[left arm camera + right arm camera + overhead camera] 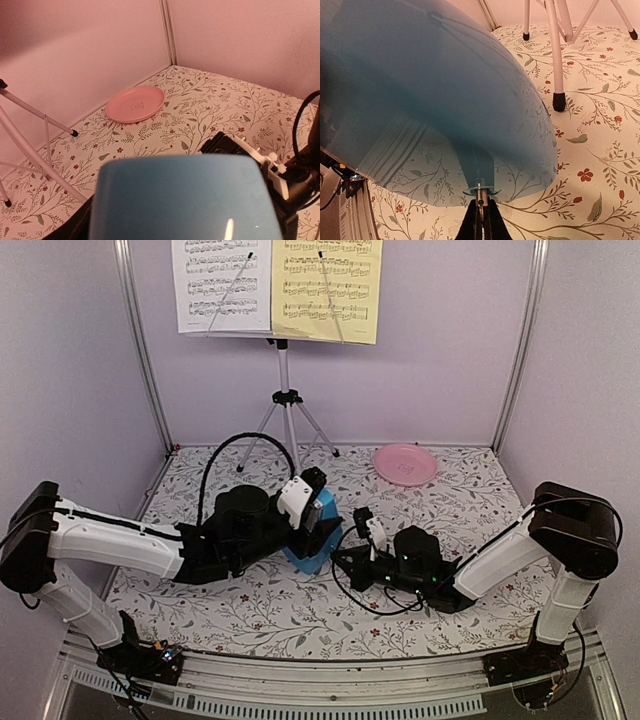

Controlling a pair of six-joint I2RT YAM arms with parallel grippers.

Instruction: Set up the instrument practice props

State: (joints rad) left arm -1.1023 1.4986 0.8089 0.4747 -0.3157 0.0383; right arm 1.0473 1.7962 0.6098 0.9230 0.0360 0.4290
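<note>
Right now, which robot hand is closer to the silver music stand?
Left. The left gripper, holding the blue metronome, sits just in front of the music stand legs. The right gripper pinches the metronome from the other side, farther from the stand.

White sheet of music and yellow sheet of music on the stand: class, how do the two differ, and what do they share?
Colour: the white sheet of music is white, the yellow sheet of music pale yellow. Side: white on the left of the silver tripod music stand, yellow on its right. Bottom edge: the yellow hangs slightly lower than the white. Both stand upright, printed with staves.
</note>
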